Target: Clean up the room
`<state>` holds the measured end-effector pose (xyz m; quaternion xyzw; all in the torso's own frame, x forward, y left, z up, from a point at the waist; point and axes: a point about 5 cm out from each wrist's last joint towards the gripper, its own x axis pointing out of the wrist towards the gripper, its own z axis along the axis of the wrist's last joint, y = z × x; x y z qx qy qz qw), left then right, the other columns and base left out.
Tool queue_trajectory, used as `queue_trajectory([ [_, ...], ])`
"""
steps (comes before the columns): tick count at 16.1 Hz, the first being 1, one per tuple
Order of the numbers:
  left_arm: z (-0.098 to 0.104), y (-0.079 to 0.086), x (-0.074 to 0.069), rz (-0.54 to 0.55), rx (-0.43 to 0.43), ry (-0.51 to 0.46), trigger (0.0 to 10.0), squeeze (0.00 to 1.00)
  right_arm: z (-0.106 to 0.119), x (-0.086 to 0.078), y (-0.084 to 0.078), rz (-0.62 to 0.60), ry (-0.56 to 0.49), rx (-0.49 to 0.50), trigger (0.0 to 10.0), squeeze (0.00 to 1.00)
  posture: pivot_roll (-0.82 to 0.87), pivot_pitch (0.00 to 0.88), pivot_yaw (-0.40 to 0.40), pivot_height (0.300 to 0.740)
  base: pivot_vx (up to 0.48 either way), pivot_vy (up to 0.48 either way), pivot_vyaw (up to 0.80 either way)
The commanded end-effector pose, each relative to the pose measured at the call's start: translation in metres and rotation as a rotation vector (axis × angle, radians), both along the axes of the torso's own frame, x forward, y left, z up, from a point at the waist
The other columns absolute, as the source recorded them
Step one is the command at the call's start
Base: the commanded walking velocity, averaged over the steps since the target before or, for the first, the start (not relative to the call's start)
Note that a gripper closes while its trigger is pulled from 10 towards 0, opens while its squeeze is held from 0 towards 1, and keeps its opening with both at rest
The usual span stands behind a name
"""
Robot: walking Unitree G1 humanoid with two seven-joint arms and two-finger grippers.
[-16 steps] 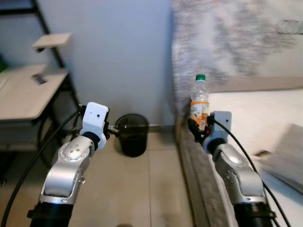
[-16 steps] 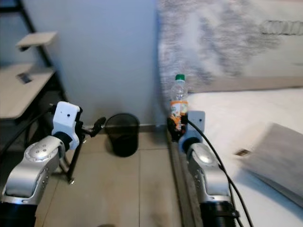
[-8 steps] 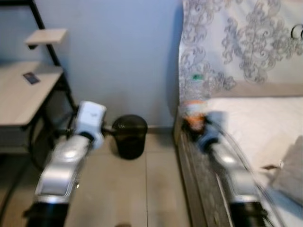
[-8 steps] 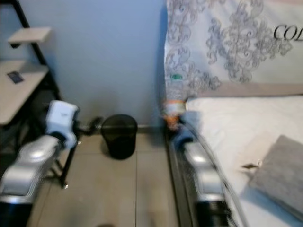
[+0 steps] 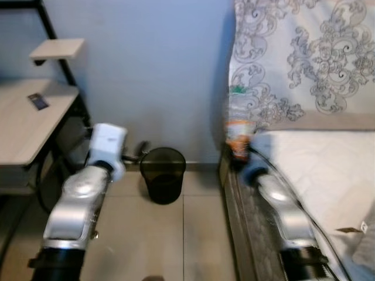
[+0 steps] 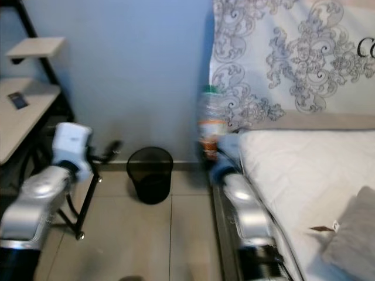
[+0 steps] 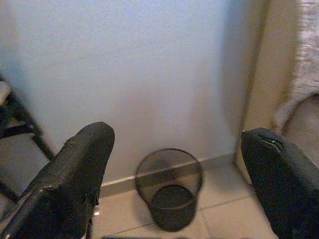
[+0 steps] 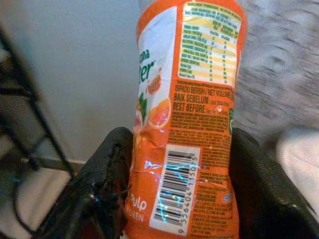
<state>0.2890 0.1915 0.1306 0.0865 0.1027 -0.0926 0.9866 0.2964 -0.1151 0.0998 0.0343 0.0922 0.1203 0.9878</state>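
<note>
Right gripper [image 8: 179, 199] was clamped on a bottle [image 8: 187, 114] with an orange label, held upright at the far left corner of the bed [image 5: 328, 170]; motion blur in the head views. Left gripper [image 7: 179, 164] was spread wide with nothing between its fingers, raised above the floor [image 5: 170, 234]. Beyond it, a black mesh bin [image 5: 163, 182] stood against the wall [image 5: 152, 70]. A desk [image 5: 26, 120] stood at far left.

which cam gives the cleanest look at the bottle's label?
Right wrist view: the bottle sits close and sharp, with its orange label, barcode and nutrition panel legible, clamped in the right pincer. Both eye views show it small and motion-blurred beside the bed.
</note>
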Motion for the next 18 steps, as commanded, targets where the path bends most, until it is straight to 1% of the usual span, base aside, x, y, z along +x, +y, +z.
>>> queue_trajectory([
  [1,0.0024,-0.0083,0.0016,-0.023,-0.015,-0.013,10.0,0.0,0.0008,0.0008,-0.0134,-0.036,-0.013,-0.027,10.0,0.0,0.11,0.0,0.02,0.74,0.0,0.0,0.0],
  [3,0.0014,-0.0092,0.0015,-0.026,-0.029,-0.007,10.0,0.0,-0.0003,0.0004,-0.0142,-0.032,-0.005,-0.011,10.0,0.0,0.1,0.0,0.02,0.74,0.0,0.0,0.0],
  [4,0.0011,-0.0091,0.0015,-0.025,-0.02,-0.011,10.0,0.07,-0.0008,0.0001,-0.0149,-0.03,-0.006,-0.022,10.0,0.0,0.11,0.0,0.021,0.74,0.0,0.0,0.0],
  [5,0.0011,-0.008,0.0019,-0.014,0.0,-0.017,10.0,0.09,-0.0018,-0.0005,-0.015,-0.035,-0.009,-0.027,10.0,0.0,0.1,0.0,0.022,0.74,0.0,0.0,0.0],
  [6,0.0011,-0.008,0.0019,-0.014,0.0,-0.017,10.0,0.09,-0.0018,-0.0005,-0.015,-0.035,-0.009,-0.027,10.0,0.0,0.1,0.0,0.022,0.74,0.0,0.0,0.0],
  [8,0.0011,-0.0017,0.0034,0.034,0.003,-0.019,10.0,0.15,-0.0027,-0.0009,-0.0136,-0.03,-0.003,-0.013,10.0,0.0,0.1,0.0,0.022,0.74,0.0,0.0,0.0],
  [9,0.0008,-0.0008,0.0036,0.045,-0.024,-0.017,10.0,0.18,-0.0024,-0.0008,-0.0133,-0.027,-0.003,-0.013,10.0,0.0,0.1,0.0,0.023,0.74,0.0,0.0,0.0],
  [10,0.0008,-0.0024,0.004,0.029,-0.036,-0.017,10.0,0.39,-0.0021,-0.0006,-0.0128,-0.014,-0.001,-0.018,10.0,0.0,0.1,0.0,0.024,0.74,0.0,0.0,0.0],
  [11,0.0003,-0.0039,0.0038,0.015,-0.045,-0.008,10.0,0.38,-0.0023,-0.0008,-0.0122,-0.001,0.005,-0.014,10.0,0.0,0.1,0.0,0.024,0.74,0.0,0.0,0.0],
  [12,0.0009,-0.0087,0.003,-0.014,-0.061,-0.001,10.0,0.52,-0.0029,-0.0019,-0.0107,0.015,0.018,0.006,10.0,0.0,0.1,0.0,0.023,0.74,0.0,0.0,0.8],
  [13,0.002,-0.0092,0.0033,-0.016,-0.045,-0.012,10.0,0.77,-0.003,-0.002,-0.0108,0.013,0.02,0.005,10.0,0.0,0.1,0.0,0.023,0.74,0.0,0.0,0.8],
  [14,0.0022,-0.0088,0.0033,-0.012,-0.038,-0.014,10.0,0.87,-0.0035,-0.0022,-0.0108,0.007,0.026,0.018,10.0,0.0,0.1,0.0,0.023,0.74,0.0,0.0,0.8],
  [15,0.0014,-0.0088,0.0029,-0.015,-0.04,-0.004,10.0,0.88,-0.0035,-0.0021,-0.0109,0.004,0.025,0.01,10.0,0.0,0.1,0.0,0.024,0.74,0.0,0.0,0.8],
  [16,0.0013,-0.0089,0.0026,-0.021,-0.038,-0.002,10.0,0.85,-0.0039,-0.0022,-0.0108,0.001,0.03,0.019,10.0,0.0,0.1,0.0,0.024,0.74,0.0,0.0,0.0],
  [18,0.0009,-0.0088,0.0018,-0.029,-0.041,0.003,10.0,0.83,-0.005,-0.0028,-0.0101,0.004,0.046,0.046,10.0,0.0,0.1,0.0,0.025,0.74,0.259,0.0,0.0],
])
